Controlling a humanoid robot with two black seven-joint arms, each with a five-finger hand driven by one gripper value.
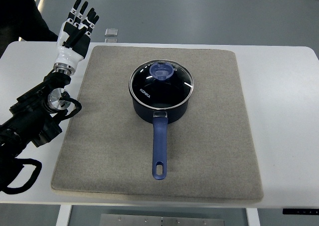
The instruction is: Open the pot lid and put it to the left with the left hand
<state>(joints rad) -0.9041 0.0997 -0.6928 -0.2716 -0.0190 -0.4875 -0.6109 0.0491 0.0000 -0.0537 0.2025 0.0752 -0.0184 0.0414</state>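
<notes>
The left arm enters from the left edge of the worktop [284, 116] and runs up toward the far-left corner. The left robot hand [76, 26] sits at that corner, just off the far-left corner of the mat [209, 156]. Its fingers [82, 11] are extended and spread, pointing away from the robot; the hand is released and grasps nothing. The right arm does not appear.

The grey mat covers the middle of the worktop. The pot [160, 92] stands on the mat, slightly toward its far edge and near its centre line. The lid [144, 84] is seated on the pot, with a blue knob [163, 71] on its far side. The handle [159, 148] runs from the pot straight toward the near edge of the mat, so the long axis lies far to near.

From the left robot hand, the knob lies to the right and somewhat nearer the robot, well apart. The bare mat strip left of the pot lies between hand and pot and appears suitable as the set-down area. The lid is not yet lifted; the reach to the knob is judged to be the step in hand.
</notes>
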